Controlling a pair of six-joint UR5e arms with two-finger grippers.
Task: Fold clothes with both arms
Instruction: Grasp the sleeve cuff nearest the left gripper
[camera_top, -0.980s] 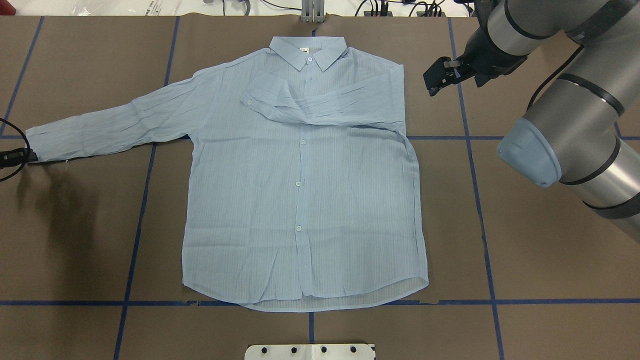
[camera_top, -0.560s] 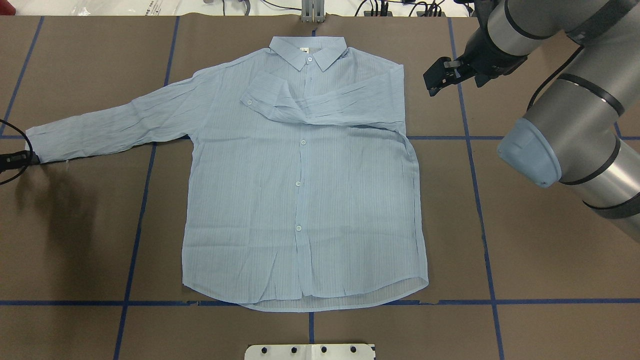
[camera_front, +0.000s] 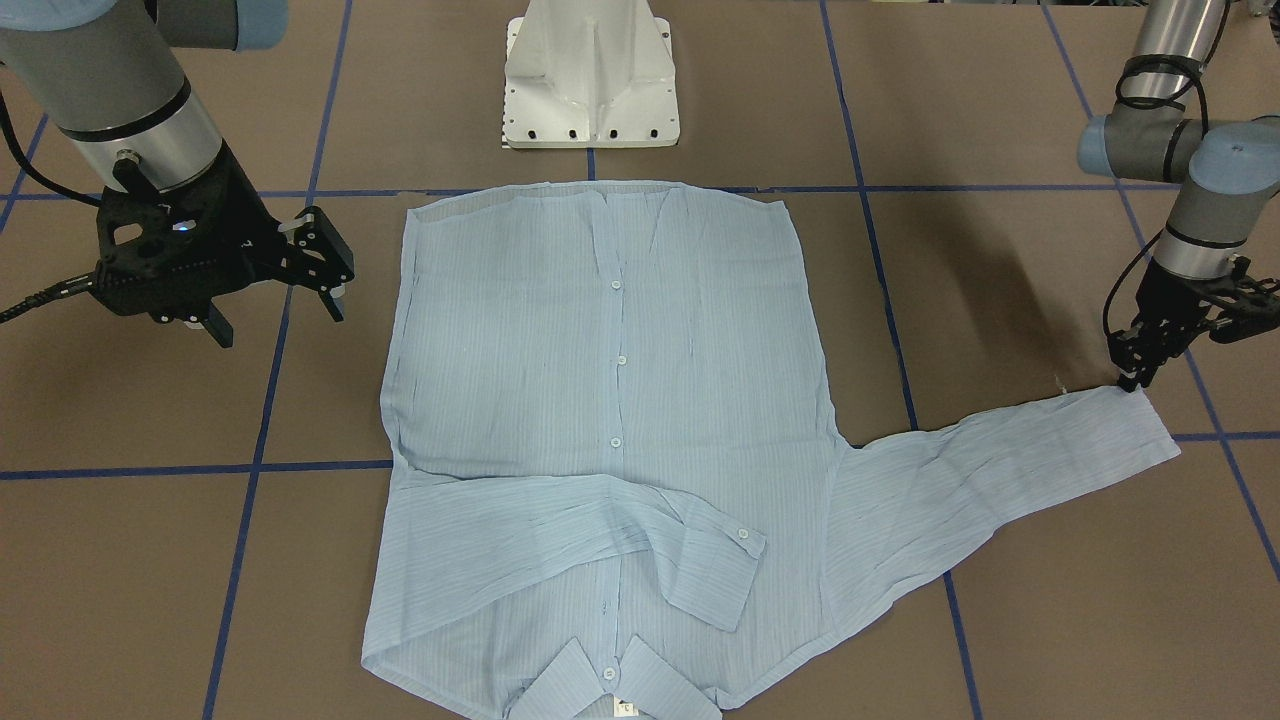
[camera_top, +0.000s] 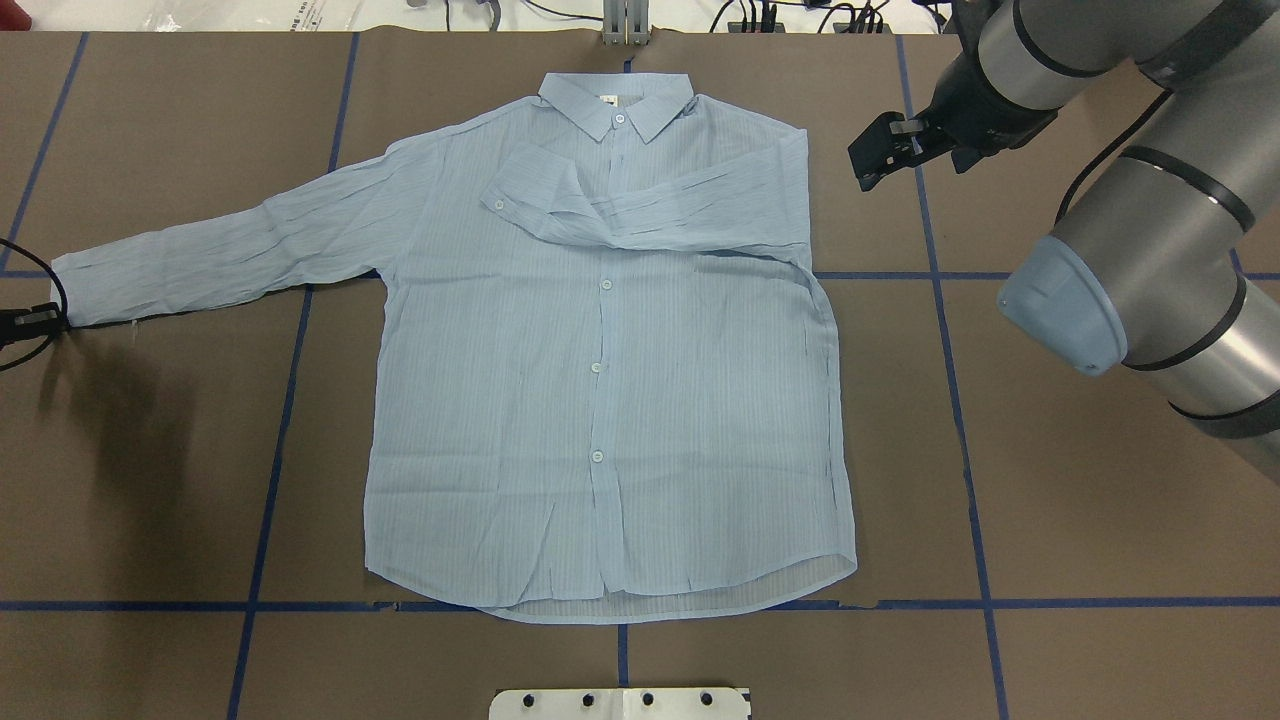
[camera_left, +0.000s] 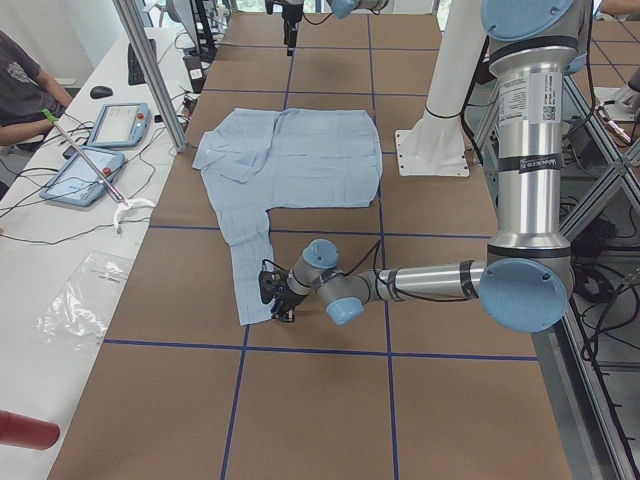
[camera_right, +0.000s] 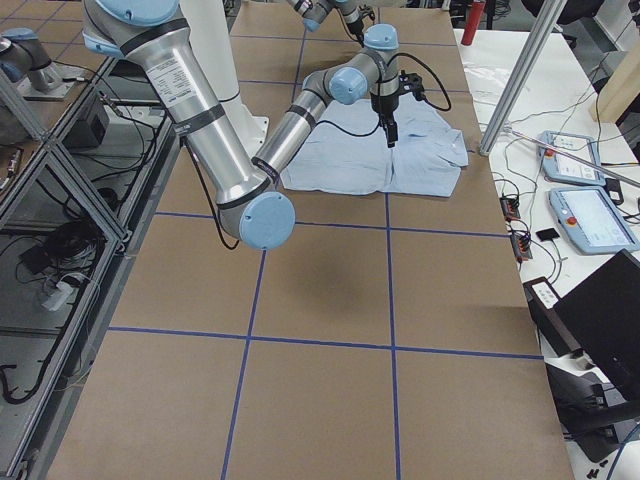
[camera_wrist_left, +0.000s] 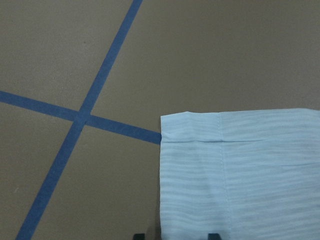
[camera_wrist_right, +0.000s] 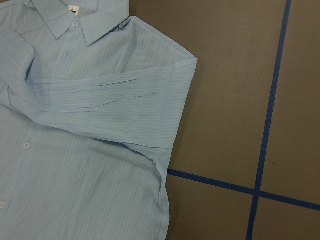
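The shirt (camera_top: 600, 400) lies flat and buttons-up on the counter (camera_top: 1080, 480), collar away from my base. One sleeve (camera_top: 680, 210) is already laid across the chest. The other sleeve (camera_top: 230, 250) runs out toward my left, its long axis nearly along the counter, ending in the cuff (camera_wrist_left: 240, 170). My left end effector (camera_front: 1132, 372) sits at that cuff's near corner, jaws parted, one tip off the cloth and one over it, nothing pinched as far as I can tell. My right end effector (camera_top: 885, 152) hangs spread and empty beside the far shoulder, well apart. I judge the cuff is the left arm's to carry rightward, back along the sleeve, onto the chest.
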